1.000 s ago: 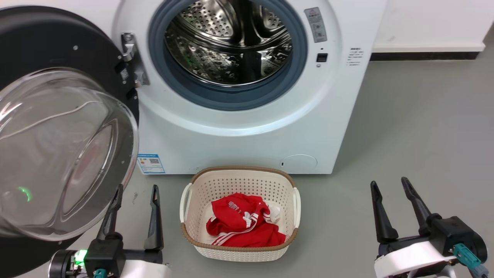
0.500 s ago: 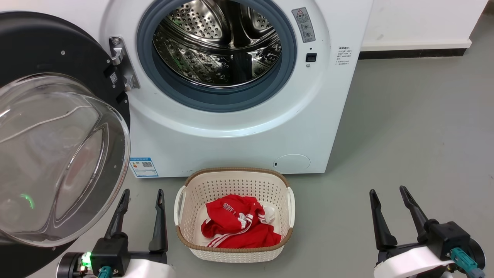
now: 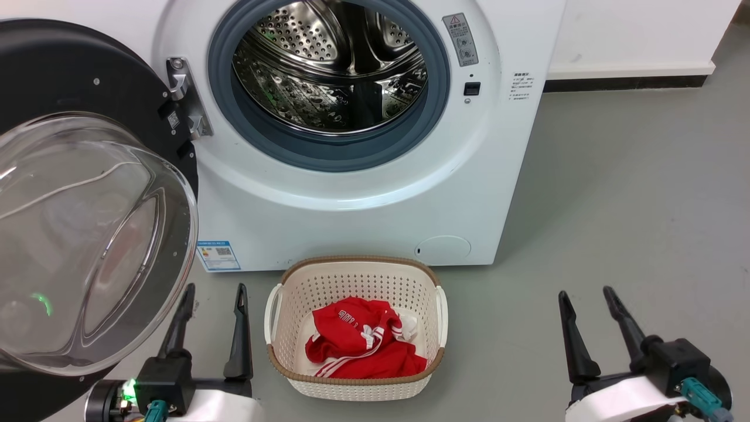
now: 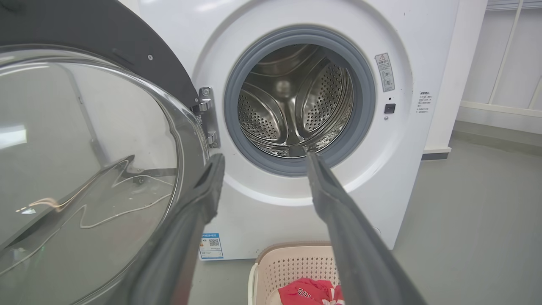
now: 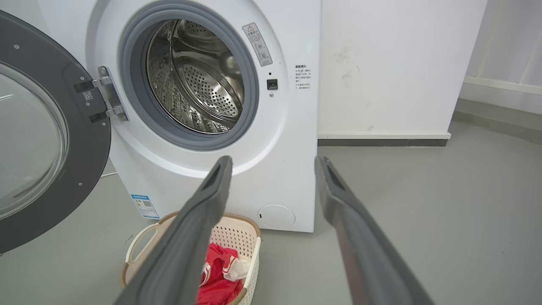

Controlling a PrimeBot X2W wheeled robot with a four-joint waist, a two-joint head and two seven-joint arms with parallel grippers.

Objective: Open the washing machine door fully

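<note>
Wide-open washing machine door (image 3: pixel 94 234) beside steel drum (image 3: pixel 334 64)

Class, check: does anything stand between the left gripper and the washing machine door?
Nothing visible does. The left gripper, open, sits close beside the lower rim of the washing machine door; the laundry basket stands on the gripper's other side, out of the way.

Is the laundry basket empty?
No, a red garment with white stripes lies inside the cream laundry basket.
</note>
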